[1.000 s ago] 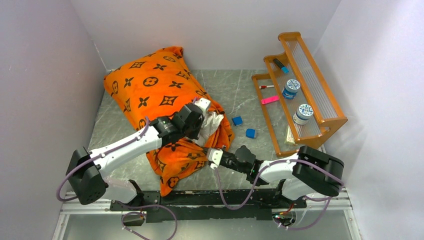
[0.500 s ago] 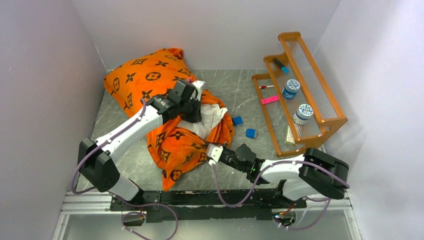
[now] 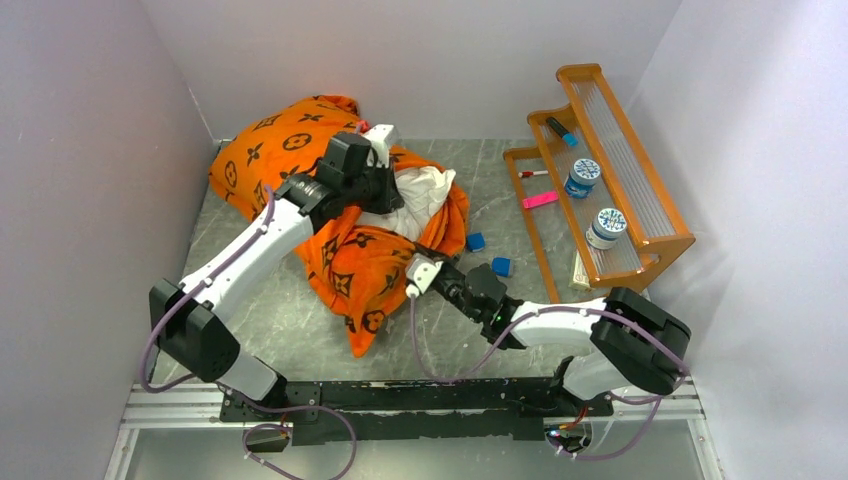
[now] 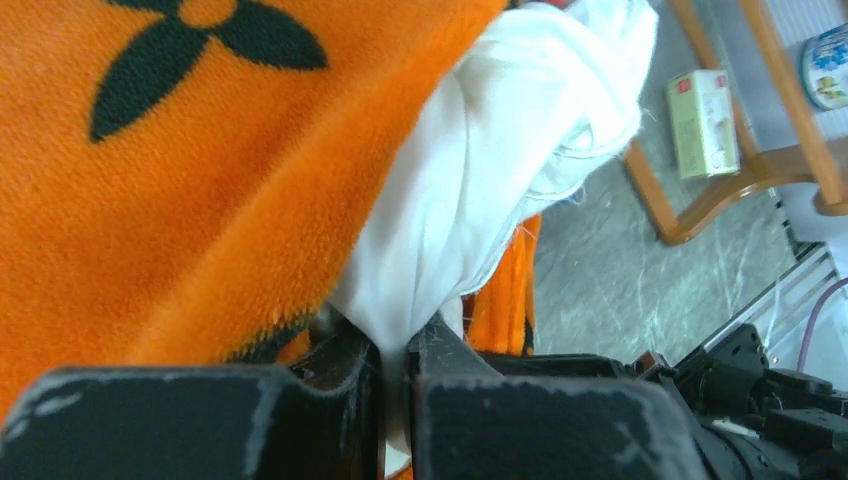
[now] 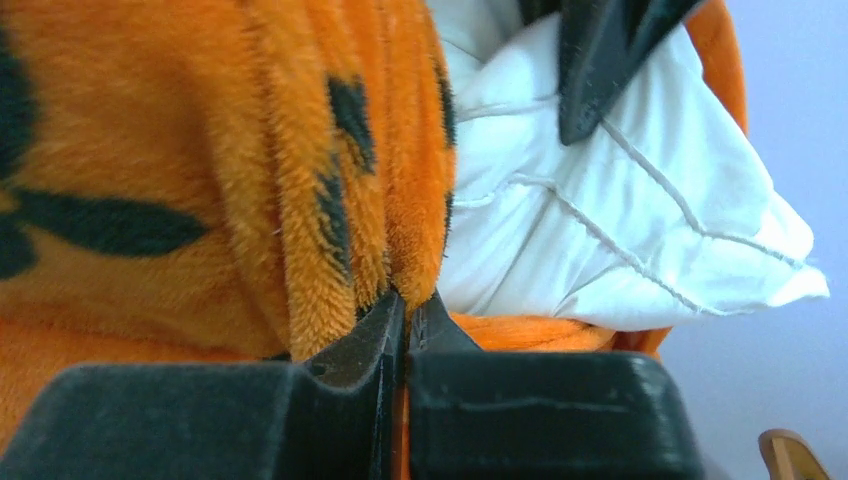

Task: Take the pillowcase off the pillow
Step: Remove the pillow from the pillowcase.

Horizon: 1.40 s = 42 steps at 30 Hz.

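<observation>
The orange pillowcase [image 3: 290,160] with dark brown motifs lies bunched at the back left of the table. The white pillow [image 3: 425,190] sticks out of its open end. My left gripper [image 3: 392,200] is shut on a fold of the white pillow [image 4: 480,160], beside the orange pillowcase [image 4: 180,180]. My right gripper [image 3: 432,262] is shut on the orange edge of the pillowcase [image 5: 340,230] at its lower right. The white pillow [image 5: 620,230] shows just beyond it, with the tip of the left gripper's fingers [image 5: 600,60] above.
An orange wooden rack [image 3: 600,180] stands at the right with two round tins [image 3: 583,176], a marker and a pink item. Two blue blocks [image 3: 474,241] lie on the table beside the pillow. A small green box [image 4: 705,120] sits at the rack's foot. White walls close in on three sides.
My left gripper has moved toward the back of the table, drawing more white pillow out. My right gripper has moved forward and up with the orange edge. The pillowcase has bunched toward the back.
</observation>
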Each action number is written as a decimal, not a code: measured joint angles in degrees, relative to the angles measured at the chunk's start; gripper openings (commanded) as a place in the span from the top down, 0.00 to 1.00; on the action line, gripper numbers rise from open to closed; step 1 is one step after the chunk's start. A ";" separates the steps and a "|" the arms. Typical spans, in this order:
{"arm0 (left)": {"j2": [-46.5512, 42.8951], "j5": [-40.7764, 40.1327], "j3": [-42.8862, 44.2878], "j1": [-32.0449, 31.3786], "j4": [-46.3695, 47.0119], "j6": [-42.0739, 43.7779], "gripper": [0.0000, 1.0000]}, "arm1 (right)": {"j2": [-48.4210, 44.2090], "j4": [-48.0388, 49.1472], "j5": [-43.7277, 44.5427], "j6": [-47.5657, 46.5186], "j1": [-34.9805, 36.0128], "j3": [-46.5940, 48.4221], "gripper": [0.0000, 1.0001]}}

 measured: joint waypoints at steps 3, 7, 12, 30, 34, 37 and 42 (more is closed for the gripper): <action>-3.39 1.75 -7.17 0.55 8.11 0.13 0.95 | 0.48 -0.13 -2.23 0.92 -3.93 0.79 1.00; -8.02 5.99 -19.78 1.22 18.43 0.24 0.95 | 2.34 -2.19 -5.03 2.73 -5.22 0.74 1.00; -8.57 9.70 -27.34 1.27 25.38 0.85 0.95 | 3.45 -4.55 -7.69 4.94 -5.86 -0.83 0.85; -8.98 13.16 -30.62 1.60 31.23 1.25 0.95 | -14.95 -29.07 -25.05 16.28 -4.39 2.80 0.42; -8.98 13.18 -30.62 1.60 31.26 1.27 0.95 | -14.53 -29.75 -27.26 17.66 -4.33 6.14 0.41; -8.98 13.16 -30.62 1.60 31.23 1.33 0.95 | -12.61 -29.68 -28.83 18.36 -4.33 9.40 0.41; -8.98 13.14 -30.62 1.60 31.21 2.05 0.95 | -7.32 -29.68 -31.30 18.67 -4.33 14.78 0.45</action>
